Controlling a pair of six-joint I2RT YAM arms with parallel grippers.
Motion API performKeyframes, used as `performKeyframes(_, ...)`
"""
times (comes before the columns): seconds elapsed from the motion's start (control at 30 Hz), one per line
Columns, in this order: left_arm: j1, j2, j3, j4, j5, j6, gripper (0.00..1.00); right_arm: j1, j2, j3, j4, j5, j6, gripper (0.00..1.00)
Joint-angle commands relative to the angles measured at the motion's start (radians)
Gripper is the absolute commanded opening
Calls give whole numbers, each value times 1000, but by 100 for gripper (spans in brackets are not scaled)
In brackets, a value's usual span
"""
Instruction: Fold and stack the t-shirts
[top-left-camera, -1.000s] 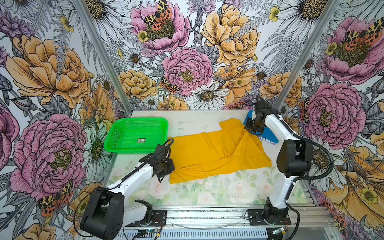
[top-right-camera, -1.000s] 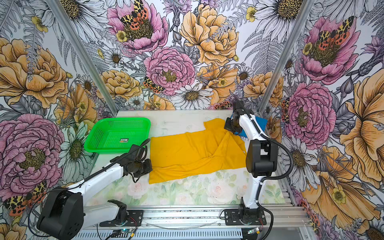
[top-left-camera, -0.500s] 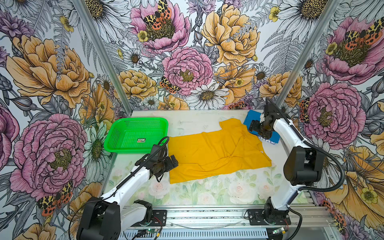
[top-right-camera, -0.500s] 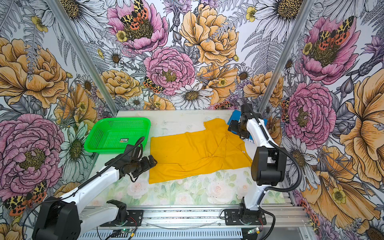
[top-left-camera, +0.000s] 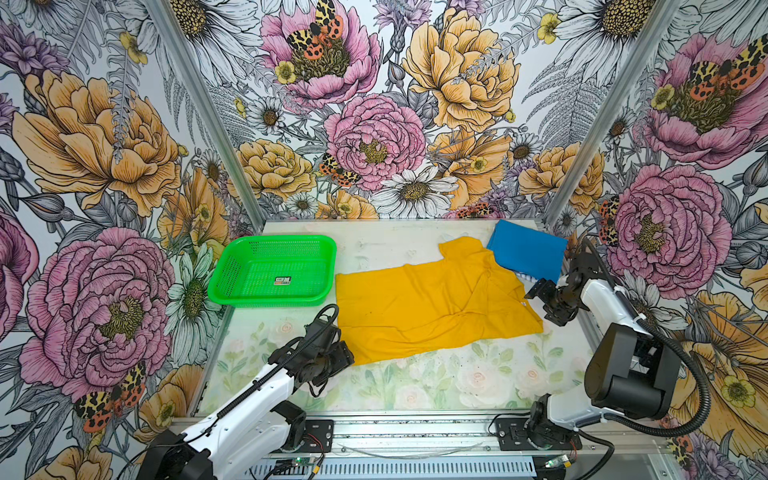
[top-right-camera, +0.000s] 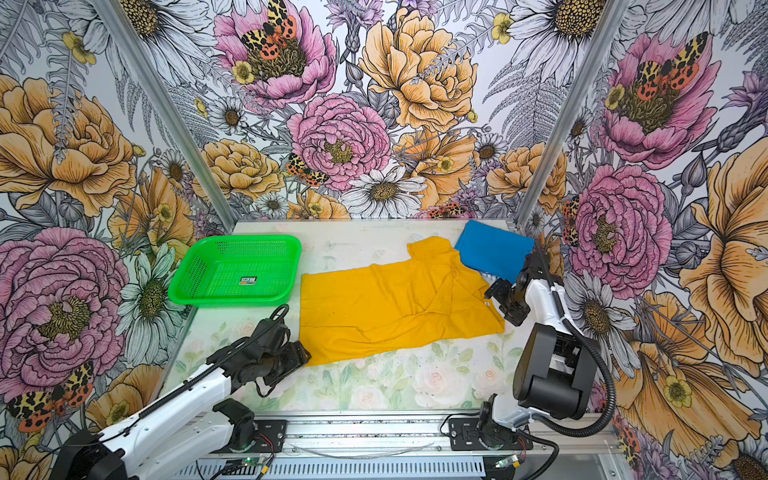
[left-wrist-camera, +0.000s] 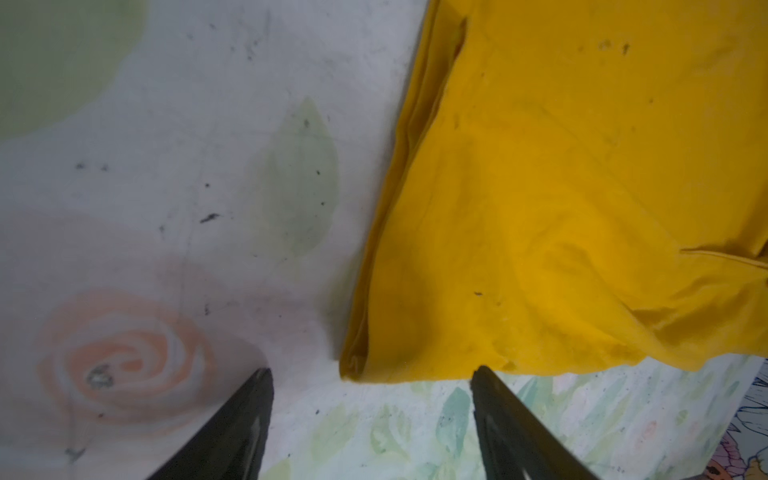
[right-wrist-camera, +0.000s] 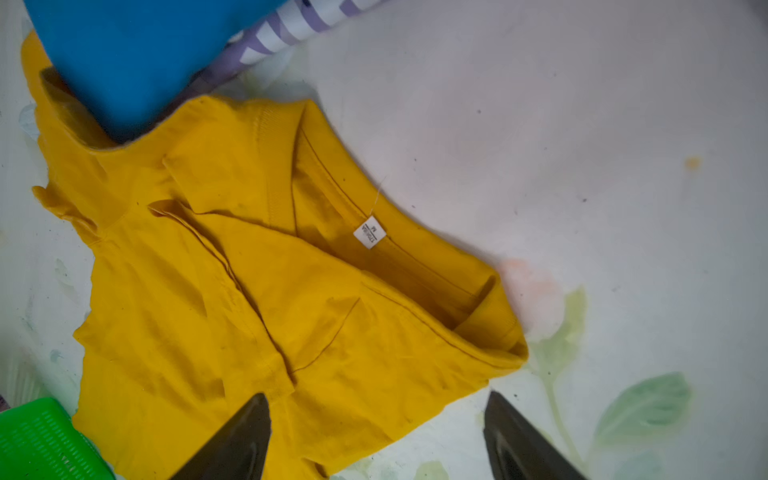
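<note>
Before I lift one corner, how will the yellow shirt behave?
Likely floppy: the yellow shirt lies wrinkled, layers folded over, so it should drape and unfold. Probably light: thin, flat cloth. Its sleeve meets the blue shirt, which might drag.

Both my jaws, shut a second ago, stand open, drawn back off the mustard-yellow cloth t-shirt (top-left-camera: 432, 303).

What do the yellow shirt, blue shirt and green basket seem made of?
Yellow shirt: soft matte knit cloth, likely cotton; it creases and has a ribbed collar. Blue shirt: smooth matte cloth, folded flat. Green basket: glossy moulded plastic, perforated walls.
</note>
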Motion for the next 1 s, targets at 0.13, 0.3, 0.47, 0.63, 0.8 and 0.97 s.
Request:
performKeyframes(0.13, -3, 52, 2, 52, -44, -2, 58, -44, -58, -85, 112, -69, 39, 71)
performKeyframes(0.3, -9, 118, 5, 101, -23, 16, 31, -56, -34, -124, 118, -56, 37, 66)
performKeyframes(0.47, 1, 115, 5, 86, -57, 22, 0, -56, 10, -144, 152, -30, 39, 61)
performKeyframes(0.63, 23, 46, 7, 20, -135, 13, 0, -54, 68, -151, 178, 1, 42, 56)
performKeyframes(0.8, 59, 68, 20, 20, -111, 53, 0, -42, 107, -170, 209, 32, 38, 48)
performKeyframes(0.97, 66, 76, 26, 5, -128, 55, 0, -24, 130, -193, 228, 45, 38, 23)
